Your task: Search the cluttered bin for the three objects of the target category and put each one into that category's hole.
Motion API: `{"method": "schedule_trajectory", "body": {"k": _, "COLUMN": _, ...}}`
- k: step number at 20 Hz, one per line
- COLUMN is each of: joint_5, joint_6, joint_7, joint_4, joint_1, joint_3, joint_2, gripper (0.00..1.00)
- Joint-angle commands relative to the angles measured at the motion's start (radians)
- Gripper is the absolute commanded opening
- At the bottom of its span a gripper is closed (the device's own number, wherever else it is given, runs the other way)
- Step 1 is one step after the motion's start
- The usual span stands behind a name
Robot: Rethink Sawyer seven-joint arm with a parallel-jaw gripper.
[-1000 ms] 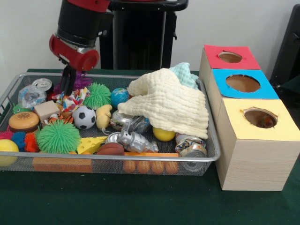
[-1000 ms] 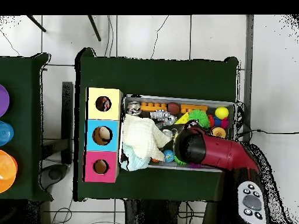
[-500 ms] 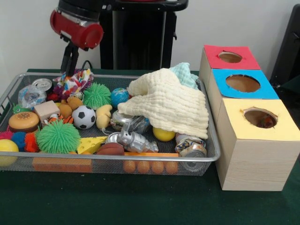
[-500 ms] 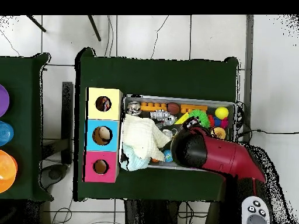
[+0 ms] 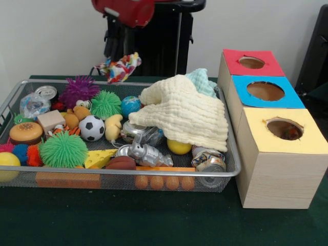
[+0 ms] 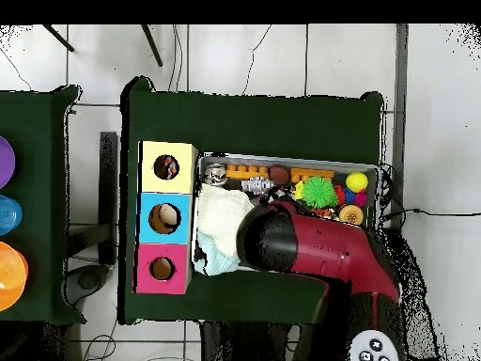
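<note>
My gripper [image 5: 114, 55] hangs above the back of the wire mesh bin [image 5: 225, 171] and is shut on a bundle of white fabric with red, yellow, blue and green patches [image 5: 120, 67], lifted clear of the toys. In the overhead view the red arm [image 6: 319, 249] covers the gripper and the bundle. The yellow-topped wooden box [image 5: 279, 154] stands right of the bin, nearest the camera. Its round hole [image 5: 284, 128] shows something coloured inside; the hole also shows in the overhead view [image 6: 166, 167]. No other printed bundle shows in the bin.
A cream cloth [image 5: 182, 113] lies over a mint-green cloth [image 5: 203, 81] in the bin's right half. Balls, cans, a cheese wedge [image 5: 100, 158] and spiky toys fill the left. The blue-topped [image 5: 265, 92] and red-topped [image 5: 251, 62] boxes stand behind the yellow one.
The gripper has risen out of the bin's left rear with the printed bundle and has moved right, toward the bin's middle. In the overhead view the arm swung toward the boxes.
</note>
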Motion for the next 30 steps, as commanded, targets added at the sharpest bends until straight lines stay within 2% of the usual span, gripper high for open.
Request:
{"method": "schedule_trajectory", "body": {"k": 1, "joint_5": 0.055, "joint_6": 0.124, "joint_7": 0.077, "joint_4": 0.019, "joint_1": 0.052, "joint_3": 0.074, "joint_2": 0.001, "gripper": 0.0}}
{"method": "schedule_trajectory", "body": {"k": 8, "joint_5": 0.093, "joint_6": 0.131, "joint_7": 0.137, "joint_4": 0.028, "joint_1": 0.133, "joint_3": 0.035, "joint_2": -0.003, "gripper": 0.0}}
{"method": "schedule_trajectory", "body": {"k": 18, "joint_5": 0.163, "joint_6": 0.171, "joint_7": 0.24, "joint_4": -0.025, "joint_1": 0.276, "joint_3": -0.032, "joint_2": 0.029, "gripper": 0.0}}
{"method": "schedule_trajectory", "body": {"k": 24, "joint_5": 0.222, "joint_6": 0.158, "joint_7": 0.28, "joint_4": -0.04, "joint_1": 0.339, "joint_3": -0.055, "joint_2": 0.088, "gripper": 0.0}}
{"method": "schedule_trajectory", "body": {"k": 30, "joint_5": 0.282, "joint_6": 0.135, "joint_7": 0.356, "joint_4": -0.062, "joint_1": 0.442, "joint_3": -0.117, "joint_2": 0.148, "gripper": 0.0}}
